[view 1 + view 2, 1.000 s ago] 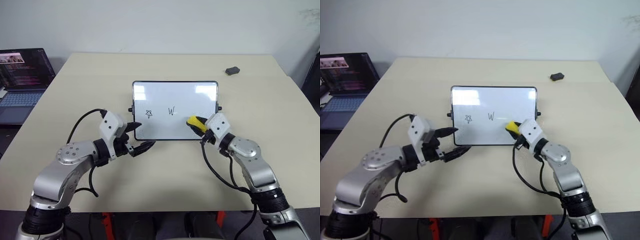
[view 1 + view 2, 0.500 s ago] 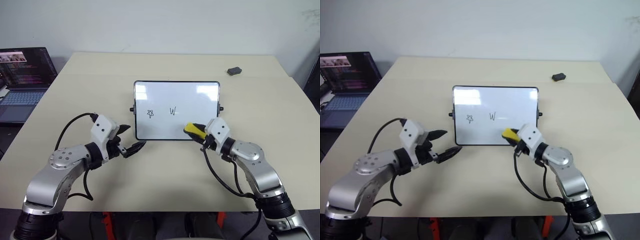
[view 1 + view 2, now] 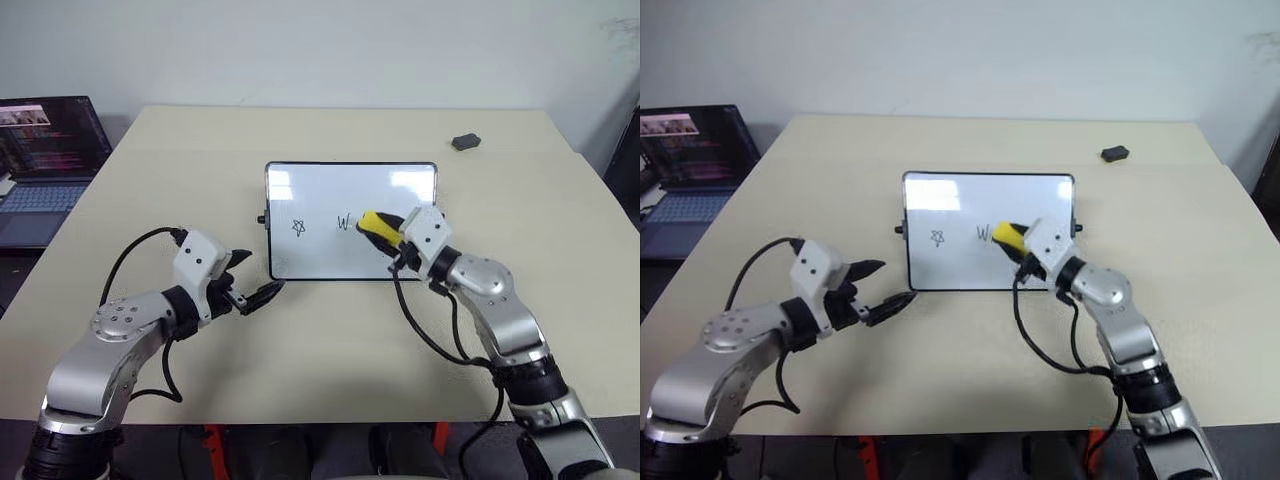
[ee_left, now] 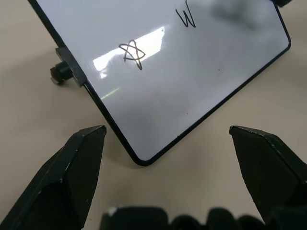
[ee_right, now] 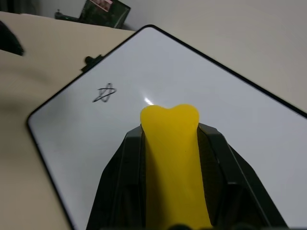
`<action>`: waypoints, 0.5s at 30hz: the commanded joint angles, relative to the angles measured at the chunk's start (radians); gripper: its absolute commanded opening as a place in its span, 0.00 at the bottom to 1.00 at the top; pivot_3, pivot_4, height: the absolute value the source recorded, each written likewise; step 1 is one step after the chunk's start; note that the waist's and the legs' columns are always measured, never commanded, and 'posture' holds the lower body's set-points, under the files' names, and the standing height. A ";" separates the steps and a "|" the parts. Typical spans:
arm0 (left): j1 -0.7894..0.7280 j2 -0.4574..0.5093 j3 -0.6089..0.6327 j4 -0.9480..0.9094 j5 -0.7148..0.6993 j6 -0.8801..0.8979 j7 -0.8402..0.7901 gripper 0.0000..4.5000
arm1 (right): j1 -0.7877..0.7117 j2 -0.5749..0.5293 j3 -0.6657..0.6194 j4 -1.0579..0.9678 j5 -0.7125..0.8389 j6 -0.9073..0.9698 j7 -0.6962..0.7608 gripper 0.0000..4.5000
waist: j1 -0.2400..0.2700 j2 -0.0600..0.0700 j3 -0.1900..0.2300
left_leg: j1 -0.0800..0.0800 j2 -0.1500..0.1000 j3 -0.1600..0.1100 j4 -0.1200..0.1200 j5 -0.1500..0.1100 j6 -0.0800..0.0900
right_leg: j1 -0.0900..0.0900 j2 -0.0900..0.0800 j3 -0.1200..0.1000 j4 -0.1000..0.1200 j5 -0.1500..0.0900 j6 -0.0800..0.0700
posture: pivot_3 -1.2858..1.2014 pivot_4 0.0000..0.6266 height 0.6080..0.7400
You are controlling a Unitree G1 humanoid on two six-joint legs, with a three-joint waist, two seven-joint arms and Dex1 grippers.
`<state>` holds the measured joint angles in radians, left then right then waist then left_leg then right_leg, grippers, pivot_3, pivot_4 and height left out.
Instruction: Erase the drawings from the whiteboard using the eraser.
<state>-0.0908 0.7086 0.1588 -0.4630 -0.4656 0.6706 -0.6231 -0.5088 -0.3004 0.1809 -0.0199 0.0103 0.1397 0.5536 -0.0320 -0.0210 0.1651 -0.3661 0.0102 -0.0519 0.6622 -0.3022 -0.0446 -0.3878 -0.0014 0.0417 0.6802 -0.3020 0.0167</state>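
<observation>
Two drawings, a star [image 3: 298, 227] and a "W" [image 3: 344, 222], are left on the whiteboard [image 3: 320, 190], which lies mid-desk [image 3: 330, 330]. The eraser [image 3: 375, 226] is clamped in the right gripper [image 3: 383, 230] just beside the "W", which calls for a leftward wipe. The left gripper [image 3: 255, 278] is held open near the board's corner.

1 whiteboard [image 3: 350, 222] with 2 drawings visible on it: 1 star [image 3: 298, 227] and 1 W [image 3: 343, 222]. 1 yellow eraser [image 3: 376, 226]. 1 grey lump [image 3: 464, 142]. 1 laptop [image 3: 45, 158]. 1 counter [image 3: 330, 340]. 2 grippers: left [image 3: 262, 278], right [image 3: 392, 240].
</observation>
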 commanded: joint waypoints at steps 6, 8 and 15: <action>-0.010 0.015 0.033 -0.032 -0.010 -0.001 -0.004 1.00 | -0.196 0.072 0.001 0.271 -0.093 -0.139 -0.125 0.25 | -0.001 0.000 0.000 | 0.000 0.000 0.000 0.000 0.000 0.000 | 0.000 0.000 0.000 0.000 0.000 0.000 | 0.52 0.24 1.00; -0.026 0.014 0.018 -0.031 -0.010 0.000 -0.008 1.00 | -0.223 0.086 0.021 0.350 -0.124 -0.165 -0.142 0.25 | -0.001 0.000 0.000 | 0.000 0.000 0.000 0.000 0.000 0.000 | -0.001 0.000 0.000 0.000 0.000 0.000 | 0.52 0.24 1.00; -0.050 0.009 -0.001 -0.027 -0.007 0.000 -0.015 1.00 | -0.152 0.055 0.134 0.426 -0.196 -0.131 -0.041 0.25 | -0.001 -0.001 -0.001 | 0.001 0.000 0.001 0.000 0.000 0.000 | 0.000 0.000 0.000 0.001 0.000 0.000 | 0.52 0.24 1.00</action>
<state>-0.1308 0.7124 0.1549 -0.4646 -0.4668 0.6751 -0.6343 -0.7054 -0.2277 0.2717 0.3809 -0.1501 -0.0359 0.4650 -0.0327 -0.0216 0.1641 -0.3643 0.0104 -0.0512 0.6624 -0.3023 -0.0445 -0.3866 -0.0018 0.0420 0.6808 -0.3018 0.0165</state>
